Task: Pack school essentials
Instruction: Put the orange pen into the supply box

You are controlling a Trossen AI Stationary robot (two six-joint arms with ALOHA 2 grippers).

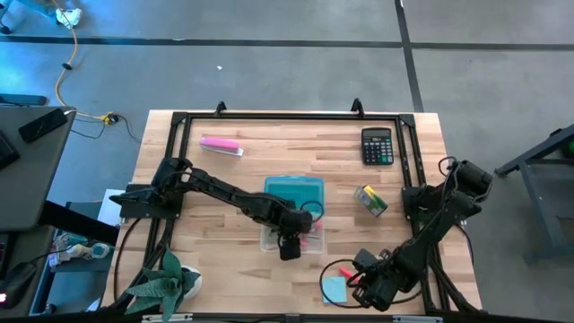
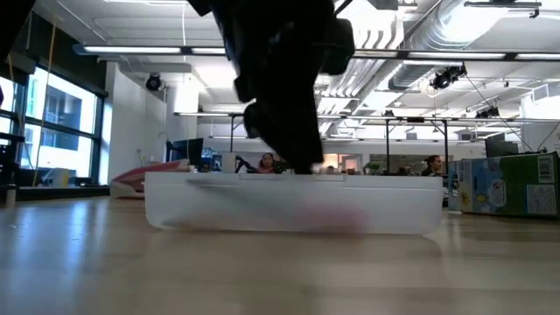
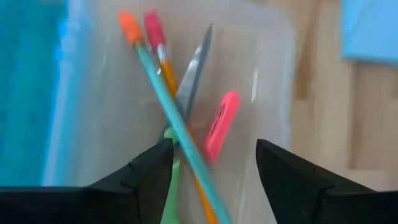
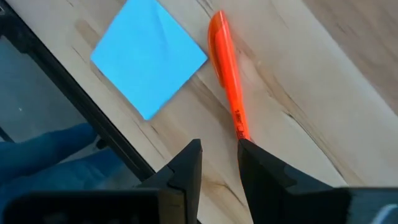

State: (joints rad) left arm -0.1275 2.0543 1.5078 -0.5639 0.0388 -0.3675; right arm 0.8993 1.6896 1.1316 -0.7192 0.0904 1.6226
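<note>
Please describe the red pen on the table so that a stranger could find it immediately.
Look at the near edge of the wooden table, on the right arm's side, where the right gripper hovers. There the red pen lies flat on bare wood beside the light-blue sticky pad. The pen is thin, long and orange-red; the pad is flat and square.

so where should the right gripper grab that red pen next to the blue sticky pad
Grip the red pen across its narrow barrel near mid-length, coming straight down from above. It lies flat on the wood beside the sticky pad, not touching it, so both long sides are free. The right gripper sits open at its near end.
</note>
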